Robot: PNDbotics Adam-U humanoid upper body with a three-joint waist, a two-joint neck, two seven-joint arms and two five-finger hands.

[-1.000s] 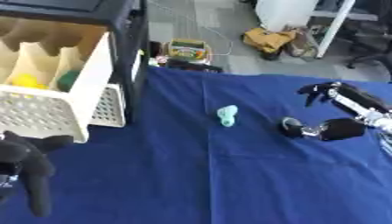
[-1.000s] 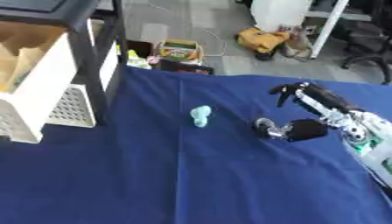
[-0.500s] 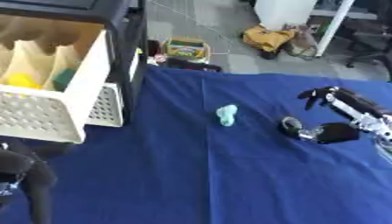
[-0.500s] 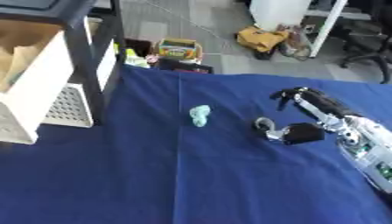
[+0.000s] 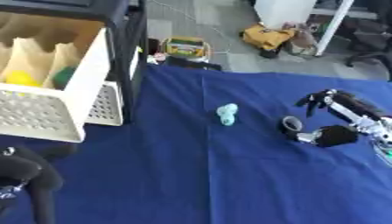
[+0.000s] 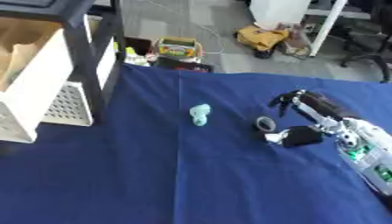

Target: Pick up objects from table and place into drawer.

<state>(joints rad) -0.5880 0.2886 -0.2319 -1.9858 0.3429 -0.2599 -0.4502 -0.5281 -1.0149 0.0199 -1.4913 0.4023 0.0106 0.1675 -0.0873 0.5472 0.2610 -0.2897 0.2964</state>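
A small pale teal object [image 5: 226, 114] lies on the blue cloth near the middle of the table. To its right sits a small dark ring-shaped thing [image 5: 290, 124]. My right hand [image 5: 337, 116] hovers just right of the ring, thumb low beside it and fingers arched above, with nothing in its grasp. The white pulled-out drawer [image 5: 82, 83] stands at the left, holding a yellow object [image 5: 21, 78] and a green one [image 5: 63, 75]. My left hand [image 5: 27, 173] hovers at the lower left corner, dark fingers hanging relaxed.
A black frame [image 5: 130, 39] surrounds the drawer. A perforated white drawer [image 5: 102, 106] sits below it in the frame. Beyond the table's far edge the floor holds a box [image 5: 186, 46], a yellow bag [image 5: 269, 36] and chairs.
The whole picture has shifted slightly, so the camera moved. My right hand has edged a little closer to the dark ring. The teal object stays put.
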